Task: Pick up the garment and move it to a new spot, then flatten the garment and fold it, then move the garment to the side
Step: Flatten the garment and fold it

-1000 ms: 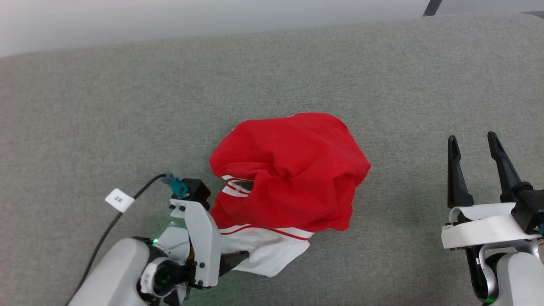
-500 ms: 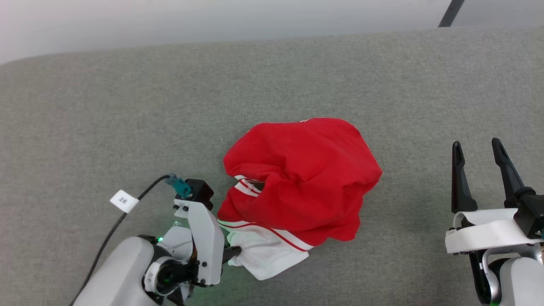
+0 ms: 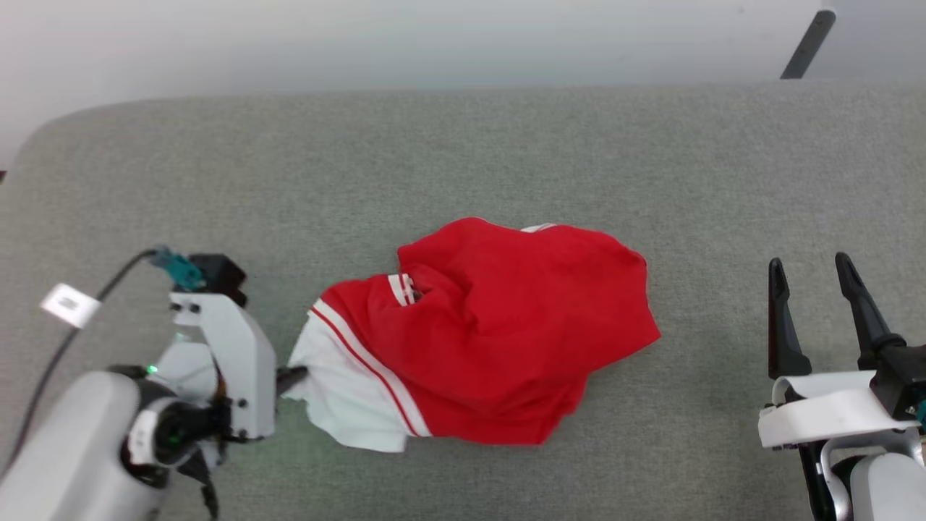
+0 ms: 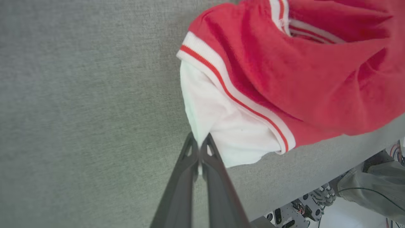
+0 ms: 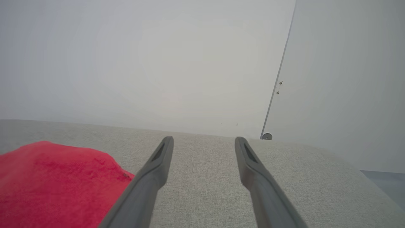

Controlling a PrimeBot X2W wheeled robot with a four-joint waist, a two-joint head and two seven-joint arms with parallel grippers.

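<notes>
Our left gripper [image 4: 199, 141] is clenched on the edge of the white sleeve [image 4: 218, 126]; the red jersey [image 3: 499, 325] lies crumpled on the desk [image 3: 463, 159] just beyond it. Soft and light, we judge, so it will trail. Our right gripper [image 3: 809, 262] hangs released, well apart.

Red garment [image 3: 499, 340], white red-striped sleeve [image 3: 347, 398]

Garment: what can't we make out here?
- Front of the garment, any print: head view, buried in its own crumpled folds.
- Rest of the garment: right wrist view, cut by left and bottom edges.
- White sleeve cloth inside the left gripper: left wrist view, covered by shut fingers.
</notes>
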